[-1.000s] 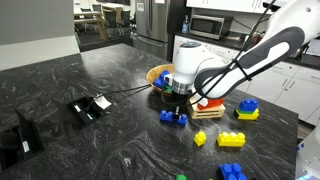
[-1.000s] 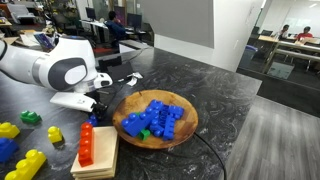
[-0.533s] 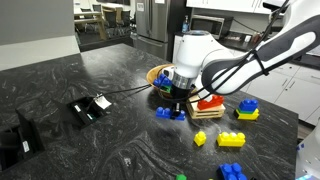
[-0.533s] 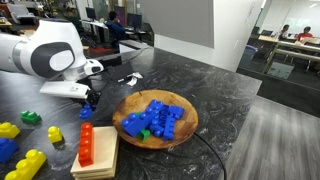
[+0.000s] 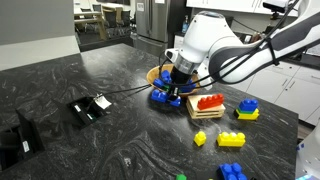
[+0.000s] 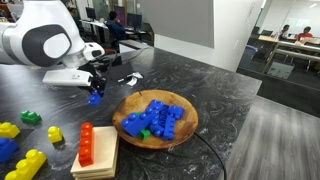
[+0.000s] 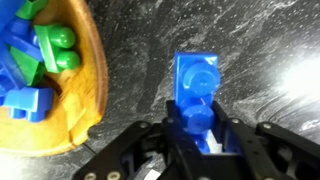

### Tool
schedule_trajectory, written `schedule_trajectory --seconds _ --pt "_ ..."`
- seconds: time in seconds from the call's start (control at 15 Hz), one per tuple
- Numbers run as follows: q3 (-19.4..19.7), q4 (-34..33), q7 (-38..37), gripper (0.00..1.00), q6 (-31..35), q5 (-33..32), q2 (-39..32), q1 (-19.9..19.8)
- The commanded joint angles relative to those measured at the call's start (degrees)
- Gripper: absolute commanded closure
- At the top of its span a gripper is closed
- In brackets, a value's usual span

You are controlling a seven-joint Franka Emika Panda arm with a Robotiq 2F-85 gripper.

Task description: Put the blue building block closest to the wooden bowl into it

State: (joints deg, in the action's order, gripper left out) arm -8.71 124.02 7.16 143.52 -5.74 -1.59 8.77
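My gripper (image 7: 200, 125) is shut on the dark blue building block (image 7: 197, 85), which has round studs, and holds it above the dark counter just beside the wooden bowl (image 7: 92, 100). In both exterior views the block (image 5: 165, 97) (image 6: 95, 97) hangs from the gripper (image 5: 170, 92) (image 6: 96, 88) near the bowl's rim (image 6: 190, 128), off the counter. The round tan bowl holds several blue bricks and a green one (image 6: 146, 132).
A wooden board (image 6: 103, 152) carries a red brick next to the bowl. Yellow, green and blue bricks (image 5: 246, 109) lie on the counter. A black cable (image 5: 125, 91) and black devices (image 5: 88, 108) lie nearby.
My gripper has risen from the counter with the blue block in it and has moved toward the bowl.
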Motion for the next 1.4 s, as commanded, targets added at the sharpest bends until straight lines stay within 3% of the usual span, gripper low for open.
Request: schedule_trajectory --seconds 0.0,0.33,0.53,0.6,0.67,0.93,1.33 --pt "1.73 1.66 -5.49 0.9 7.0 -2.84 1.45 -1.36" --pt "6.18 -0.4 -17.98 0.9 9.71 -10.53 -0.29 -4.66" --pt "7.63 -1.45 -20.03 0.9 8.29 -11.24 -2.66 -5.6" --pt "7.68 -1.61 -18.69 0.4 8.34 -9.64 -3.74 -5.58" --pt "7.93 -0.25 -17.88 0.64 8.52 -9.9 -2.2 -5.58" --pt "8.02 -1.18 -18.04 0.41 8.53 -9.81 -3.8 -5.34" --pt "8.02 -1.28 -18.05 0.4 8.53 -9.79 -3.79 -5.34"
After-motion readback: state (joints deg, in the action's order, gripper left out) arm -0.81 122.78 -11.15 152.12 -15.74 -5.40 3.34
